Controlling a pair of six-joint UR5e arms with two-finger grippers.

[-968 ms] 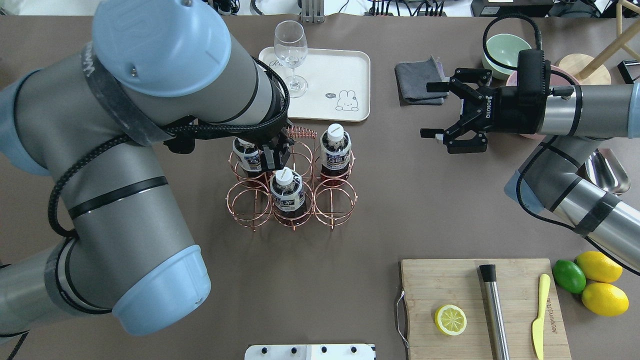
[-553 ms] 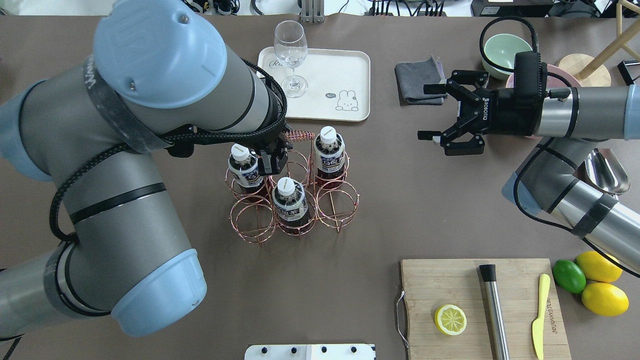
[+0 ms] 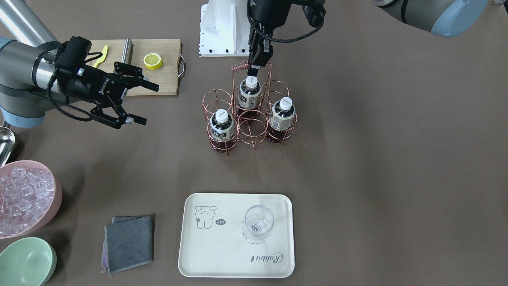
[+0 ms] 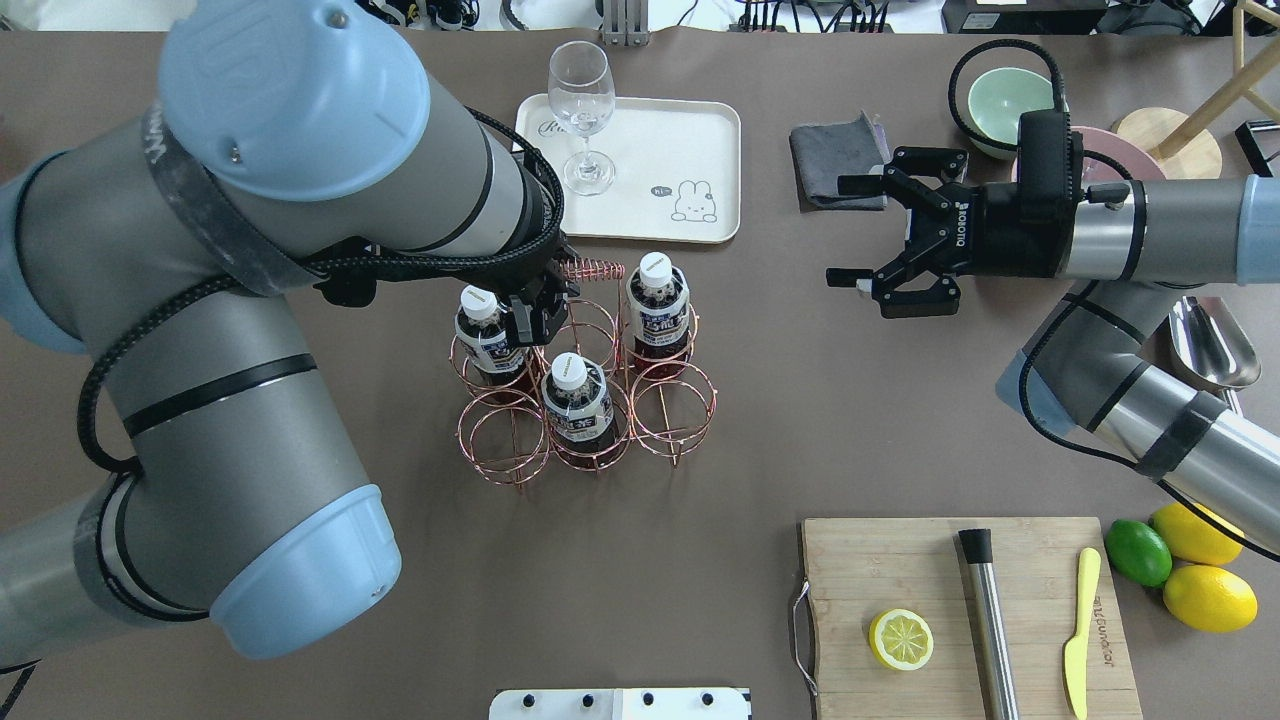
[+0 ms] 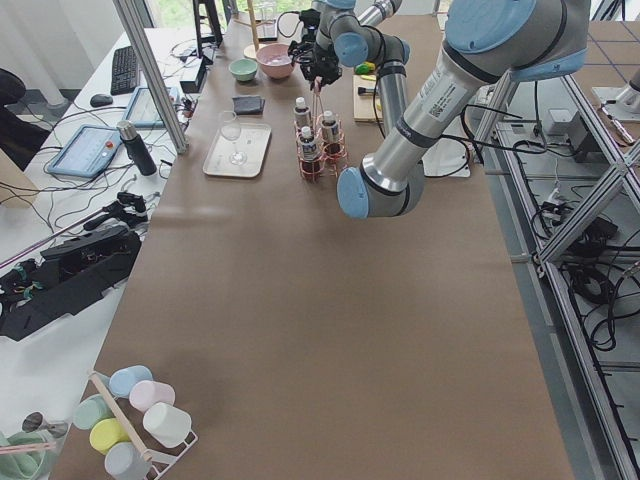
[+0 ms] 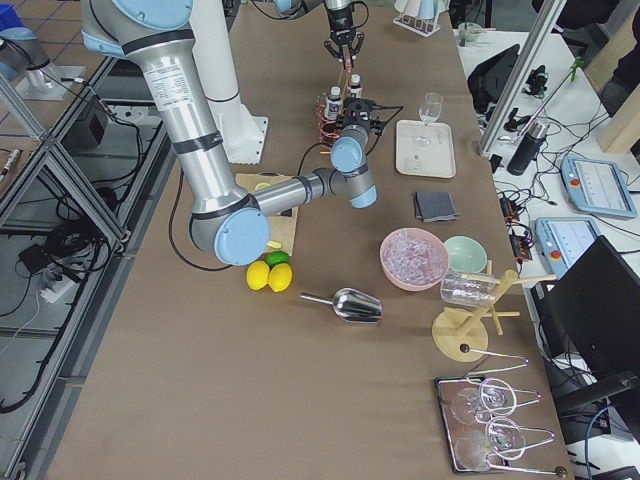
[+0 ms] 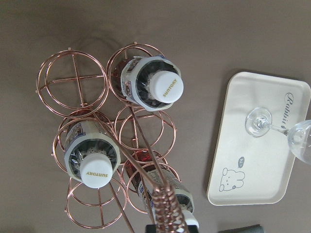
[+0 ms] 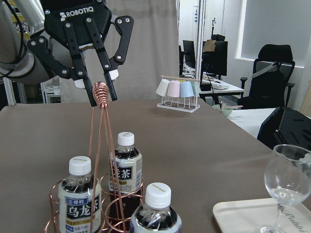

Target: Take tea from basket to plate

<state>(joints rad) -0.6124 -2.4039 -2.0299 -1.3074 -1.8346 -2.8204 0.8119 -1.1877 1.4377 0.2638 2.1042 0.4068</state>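
The copper wire basket (image 4: 585,385) stands in the middle of the table and holds three tea bottles (image 4: 657,300) (image 4: 575,395) (image 4: 482,330). It also shows in the front view (image 3: 248,119). My left gripper (image 4: 540,305) reaches down over it. In the right wrist view its fingers (image 8: 111,82) are shut on the coil-wrapped handle (image 8: 100,92). My right gripper (image 4: 845,232) hovers open and empty to the right of the basket. The cream plate (image 4: 690,130) lies beyond the basket with a wine glass (image 4: 582,110) on it.
A grey cloth (image 4: 835,160), a mint bowl (image 4: 1005,100) and a pink bowl of ice (image 3: 24,196) are at the far right. A cutting board (image 4: 960,620) with a lemon half, muddler and knife lies near right, beside lemons, a lime and a metal scoop (image 4: 1210,345).
The basket has slid and turned a little with the left gripper on its handle. The left arm has shifted slightly left. The right gripper has moved a little left towards the basket.
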